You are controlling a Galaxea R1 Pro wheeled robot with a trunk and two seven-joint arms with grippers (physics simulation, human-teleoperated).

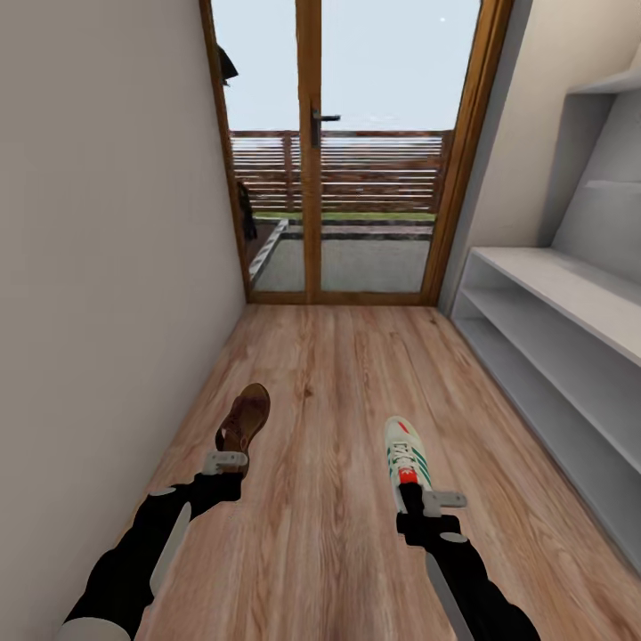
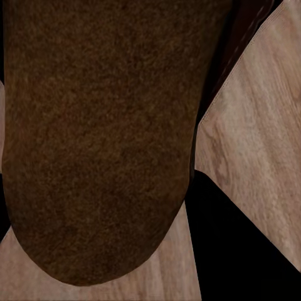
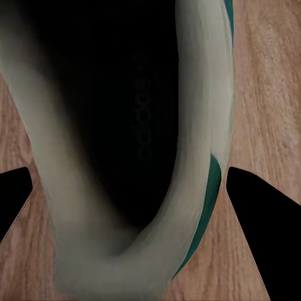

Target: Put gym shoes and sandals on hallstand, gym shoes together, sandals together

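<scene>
Above the wood floor (image 1: 329, 374), left gripper (image 1: 224, 463) pinches a sandal's (image 1: 245, 417) heel; right gripper (image 1: 427, 503) pinches a sneaker's (image 1: 407, 452) heel. Heel grips probably leave each toe free to slide into the shoe rack (image 1: 570, 294) at right.

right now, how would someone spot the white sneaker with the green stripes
Find the wood-framed glass door at the corridor's end, then come back along the light wood-plank floor. The white sneaker with green side stripes is at the right gripper, nearer the pale grey shelf unit; the brown leather sandal is darker, laceless.

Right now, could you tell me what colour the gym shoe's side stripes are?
Green stripes on the white gym shoe, clearest in the head view.
</scene>
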